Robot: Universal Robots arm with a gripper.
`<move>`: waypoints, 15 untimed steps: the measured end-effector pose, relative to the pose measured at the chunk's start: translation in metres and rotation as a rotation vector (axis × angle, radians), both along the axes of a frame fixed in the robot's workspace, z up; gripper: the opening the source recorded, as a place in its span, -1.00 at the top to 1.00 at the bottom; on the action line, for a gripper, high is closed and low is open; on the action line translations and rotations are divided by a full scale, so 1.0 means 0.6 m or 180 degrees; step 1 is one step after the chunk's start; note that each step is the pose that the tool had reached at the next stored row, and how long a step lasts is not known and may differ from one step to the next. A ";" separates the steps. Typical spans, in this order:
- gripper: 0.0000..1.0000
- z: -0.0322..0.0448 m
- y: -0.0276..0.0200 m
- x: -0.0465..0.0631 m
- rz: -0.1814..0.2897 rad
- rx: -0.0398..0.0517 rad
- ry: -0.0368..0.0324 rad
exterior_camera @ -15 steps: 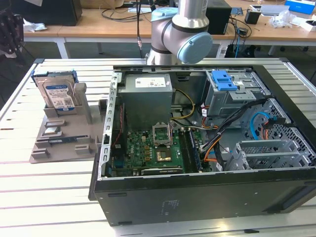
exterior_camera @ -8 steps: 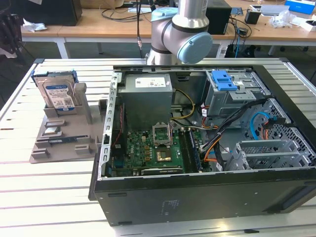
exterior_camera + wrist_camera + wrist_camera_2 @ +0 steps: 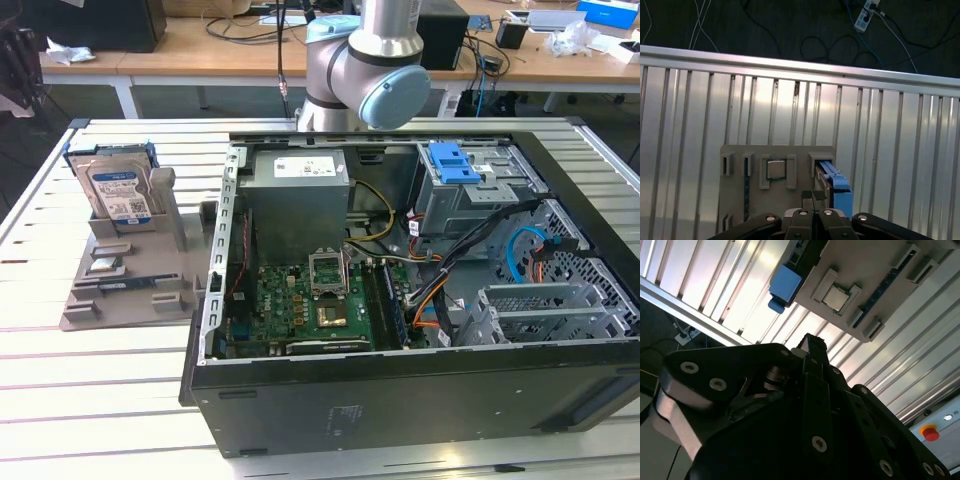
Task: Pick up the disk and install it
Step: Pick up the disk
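While the disk stands upright in its grey holder, no part of the task is done yet.

We find the disk on the exterior view's left, printed face toward the camera and blue rails round its edges. It is well apart from the open computer case, whose drive cage we judge to be where it belongs, so both the pickup and the installing are left. In the first wrist view the gripper hangs over the holder near the disk's blue edge, its jaws closed together with nothing between them. The exterior view gives us the label, the case and the cage. Both wrist views give us the gripper and the disk edge-on, with a small square chip seated beside it, above the slatted table.
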State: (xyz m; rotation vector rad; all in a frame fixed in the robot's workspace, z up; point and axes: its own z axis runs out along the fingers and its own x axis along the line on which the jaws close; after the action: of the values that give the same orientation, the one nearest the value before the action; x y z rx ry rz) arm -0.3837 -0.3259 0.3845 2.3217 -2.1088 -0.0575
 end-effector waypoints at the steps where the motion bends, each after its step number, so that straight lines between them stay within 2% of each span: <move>1: 0.79 0.000 0.0000 0.000 0.0001 0.0000 0.0000; 3: 0.77 0.000 0.0000 0.000 0.0003 0.0000 0.0000; 5: 0.54 0.000 0.0000 0.000 0.0005 0.0000 0.0000; 6: 0.54 0.000 0.0000 0.000 0.0006 0.0000 0.0000; 8: 0.29 0.000 0.0000 0.000 0.0008 0.0000 0.0000; 9: 0.05 0.000 0.0000 0.000 0.0009 0.0000 0.0000; 10: 0.05 0.000 0.0000 0.000 0.0011 0.0000 0.0000; 11: -0.08 0.000 0.0000 0.000 0.0012 0.0000 0.0000; 12: -0.08 0.000 0.0000 0.000 0.0005 -0.0001 0.0000; 15: -0.08 -0.001 0.0004 0.001 -0.0156 -0.0003 -0.0001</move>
State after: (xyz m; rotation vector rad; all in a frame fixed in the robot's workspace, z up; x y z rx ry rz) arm -0.3833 -0.3257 0.3837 2.2697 -2.1653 -0.0564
